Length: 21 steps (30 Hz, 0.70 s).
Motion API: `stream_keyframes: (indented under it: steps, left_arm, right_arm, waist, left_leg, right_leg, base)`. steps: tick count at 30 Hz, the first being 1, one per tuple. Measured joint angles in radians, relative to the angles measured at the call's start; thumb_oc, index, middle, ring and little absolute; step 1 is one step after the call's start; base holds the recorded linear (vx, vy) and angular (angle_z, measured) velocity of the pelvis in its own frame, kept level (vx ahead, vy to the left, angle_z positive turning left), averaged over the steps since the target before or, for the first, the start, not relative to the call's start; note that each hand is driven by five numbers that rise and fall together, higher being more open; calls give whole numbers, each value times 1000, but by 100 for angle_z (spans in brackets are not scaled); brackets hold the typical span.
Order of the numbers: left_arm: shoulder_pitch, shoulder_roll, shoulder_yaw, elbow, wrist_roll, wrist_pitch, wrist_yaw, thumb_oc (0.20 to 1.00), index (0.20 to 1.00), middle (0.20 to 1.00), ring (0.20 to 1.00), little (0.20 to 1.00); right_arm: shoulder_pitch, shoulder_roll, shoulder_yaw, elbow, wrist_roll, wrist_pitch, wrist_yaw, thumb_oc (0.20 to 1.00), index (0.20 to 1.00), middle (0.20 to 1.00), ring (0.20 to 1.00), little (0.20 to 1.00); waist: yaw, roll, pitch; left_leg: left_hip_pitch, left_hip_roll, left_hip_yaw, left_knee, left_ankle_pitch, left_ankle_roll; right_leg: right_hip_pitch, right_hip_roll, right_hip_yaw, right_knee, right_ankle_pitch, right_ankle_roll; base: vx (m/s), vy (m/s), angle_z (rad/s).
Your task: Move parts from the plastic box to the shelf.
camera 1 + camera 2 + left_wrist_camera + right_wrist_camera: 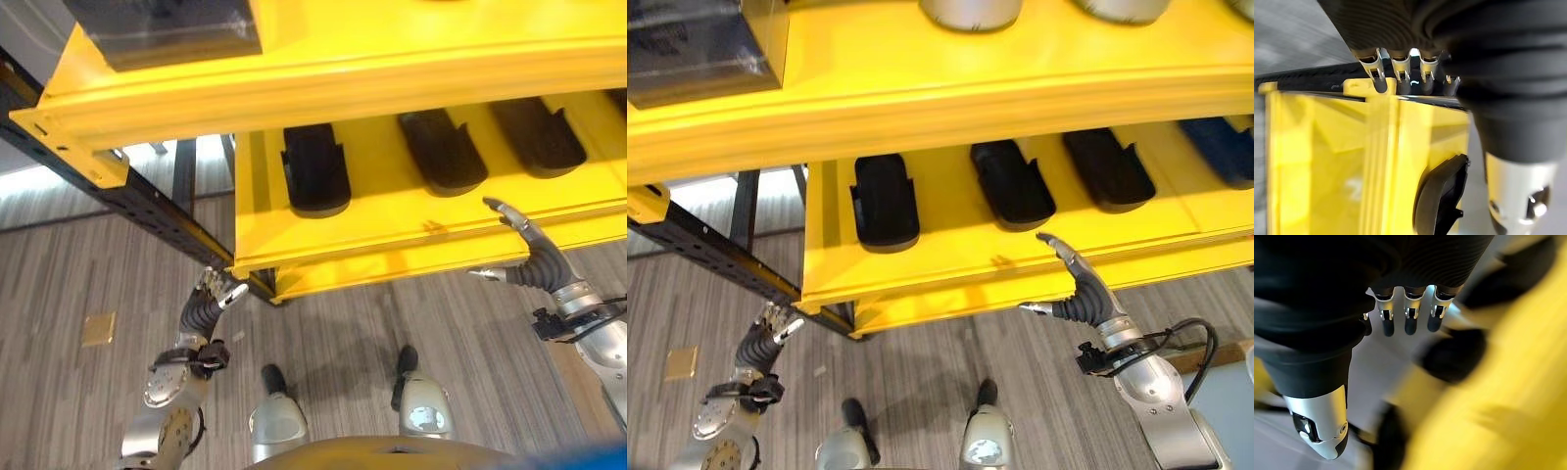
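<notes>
Looking down from the head camera, I see the yellow shelf [421, 230] across the upper half of the frame, with three black parts [315, 168] lying side by side on its lower tier, a little apart from one another. A fourth, bluish part [1225, 147] sits at the right edge in the right eye view. My right hand [534, 257] is at the right, just in front of the shelf's front lip, fingers straight and spread, holding nothing. My left hand [217, 290] is lower left, near the shelf's corner, fingers loosely extended and likewise empty (its wrist view shows the fingers pointing at the yellow side wall with one black part beyond). A dark grey block [162, 29] sits on the top tier, upper left. I judge several parts already placed. With both hands empty and the plastic box not visible, I can't tell how many remain; the next step is probably another fetch.
</notes>
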<state>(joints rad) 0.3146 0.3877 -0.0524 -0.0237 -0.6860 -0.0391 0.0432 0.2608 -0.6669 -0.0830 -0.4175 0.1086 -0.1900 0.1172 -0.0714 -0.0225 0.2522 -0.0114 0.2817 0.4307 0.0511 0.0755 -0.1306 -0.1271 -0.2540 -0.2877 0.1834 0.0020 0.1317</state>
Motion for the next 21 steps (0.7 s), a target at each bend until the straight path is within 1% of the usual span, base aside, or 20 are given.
stream_keyframes:
  steps: [1, 2, 3, 4, 6, 7, 8, 9, 10, 11, 12, 14, 16, 18, 20, 21]
  left_arm:
    - [-4, -11, -22, 2, -9, 0, -7, 1000, 1000, 1000, 1000, 1000]
    - [-10, -18, -40, 1, -19, 0, -32, 1000, 1000, 1000, 1000, 1000]
    - [-10, -21, -61, 0, -37, 2, -63, 1000, 1000, 1000, 1000, 1000]
    - [1, -21, -72, 0, -39, 8, -99, 1000, 1000, 1000, 1000, 1000]
    - [21, -11, -69, 20, -29, -1, -142, 1000, 1000, 1000, 1000, 1000]
    - [31, -4, -65, 23, -29, -2, -152, 1000, 1000, 1000, 1000, 1000]
    - [43, -2, -64, 25, -28, -4, -155, 1000, 1000, 1000, 1000, 1000]
    - [63, 0, -62, 45, -3, -20, -170, 1000, 1000, 1000, 1000, 1000]
    - [76, 4, -56, 77, 21, -31, -187, 1000, 1000, 1000, 1000, 1000]
    - [107, 20, -53, 166, 39, -39, -228, 1000, 1000, 1000, 1000, 1000]
    - [136, 14, -42, 225, 39, -64, -272, 1000, 1000, 1000, 1000, 1000]
    - [168, 12, -21, 274, 25, -90, -348, 1000, 1000, 1000, 1000, 1000]
    - [192, 13, -3, 260, -13, -112, -400, 1000, 1000, 1000, 1000, 1000]
    - [198, 14, 16, 188, -53, -145, -434, 1000, 1000, 1000, 1000, 1000]
    - [180, 14, 17, 150, -82, -157, -437, 1000, 1000, 1000, 1000, 1000]
    - [171, 14, 16, 134, -82, -160, -437, 1000, 1000, 1000, 1000, 1000]
  right_arm:
    - [11, -2, 22, 3, 57, -8, 25, 1000, 1000, 1000, 1000, 1000]
    - [23, 1, 43, 25, 161, 0, 47, 1000, 1000, 1000, 1000, 1000]
    - [19, 30, 59, 76, 284, 20, 61, 1000, 1000, 1000, 1000, 1000]
    - [19, 69, 60, 153, 410, 56, 83, 1000, 1000, 1000, 1000, 1000]
    - [25, 132, 56, 289, 548, 72, 123, 1000, 1000, 1000, 1000, 1000]
    - [36, 141, 59, 318, 582, 97, 125, 1000, 1000, 1000, 1000, 1000]
    - [62, 138, 60, 317, 591, 107, 135, 1000, 1000, 1000, 1000, 1000]
    - [76, 149, 58, 343, 605, 100, 157, 1000, 1000, 1000, 1000, 1000]
    - [81, 178, 58, 400, 617, 96, 173, 1000, 1000, 1000, 1000, 1000]
    - [71, 199, 74, 553, 615, 87, 194, 1000, 1000, 1000, 1000, 1000]
    - [83, 195, 84, 619, 645, 90, 222, 1000, 1000, 1000, 1000, 1000]
    - [61, 221, 90, 703, 678, 93, 255, 1000, 1000, 1000, 1000, 1000]
    - [61, 234, 96, 695, 694, 95, 276, 1000, 1000, 1000, 1000, 1000]
    - [53, 248, 99, 657, 697, 95, 293, 1000, 1000, 1000, 1000, 1000]
    - [41, 260, 105, 625, 698, 95, 297, 1000, 1000, 1000, 1000, 1000]
    - [38, 260, 112, 608, 698, 95, 298, 1000, 1000, 1000, 1000, 1000]
  waist:
    - [2, -2, -17]
    - [5, -6, -25]
    - [7, -12, -38]
    - [8, -20, -58]
    - [6, -26, -66]
    - [6, -22, -72]
    - [4, -17, -72]
    - [5, -13, -75]
    - [6, -10, -78]
    - [6, 1, -92]
    - [9, 13, -99]
    - [11, 15, -100]
    - [26, 17, -105]
    - [40, 19, -109]
    - [48, 21, -111]
    - [50, 20, -111]
  left_leg:
    - [2, -1, -1, -1, 0, 0]
    - [10, -3, 0, -2, 0, 0]
    - [20, -3, 1, -8, 0, 0]
    - [23, -4, 5, -17, 0, 0]
    - [31, -6, 8, -24, -1, 0]
    - [31, -7, 14, -31, 0, -1]
    - [30, -9, 16, -33, 0, -1]
    - [36, -11, 20, -38, 2, -1]
    - [55, -12, 27, -50, 5, -4]
    - [83, -17, 45, -70, 2, -9]
    - [94, -22, 49, -88, 1, -10]
    - [115, -32, 52, -105, 9, -8]
    - [123, -42, 51, -114, 10, -8]
    - [135, -48, 46, -125, 15, -12]
    - [139, -49, 46, -128, 16, -11]
    - [140, -50, 45, -130, 16, -10]
  right_leg:
    - [6, 1, 0, -10, 4, 1]
    - [18, 1, -1, -17, 7, 1]
    - [32, 4, -3, -32, 15, -2]
    - [34, 6, -2, -46, 18, 3]
    - [41, 8, 0, -63, 24, 6]
    - [42, 9, 1, -68, 26, 9]
    - [41, 8, 2, -74, 28, 9]
    - [44, 8, 6, -87, 37, 11]
    - [59, 13, 13, -101, 46, 11]
    - [94, 18, 14, -145, 61, 16]
    - [106, 11, 15, -173, 68, 19]
    - [138, 15, 8, -215, 93, 25]
    - [156, 15, 1, -243, 105, 29]
    - [178, 14, -5, -262, 112, 33]
    - [183, 14, -7, -266, 112, 33]
    - [187, 15, -9, -271, 118, 28]
  base:
    - [0, 0, 0]
    - [0, 0, 0]
    - [0, 0, 0]
    - [-11, -10, -6]
    - [-1, 0, -6]
    - [0, 0, 0]
    - [22, -6, -6]
    - [22, -9, -13]
    - [35, -19, -25]
    - [56, -42, -22]
    - [56, -43, -14]
    - [24, -17, 0]
    - [13, -5, 2]
    - [20, -7, 9]
    - [5, -1, 6]
    - [0, 0, 0]
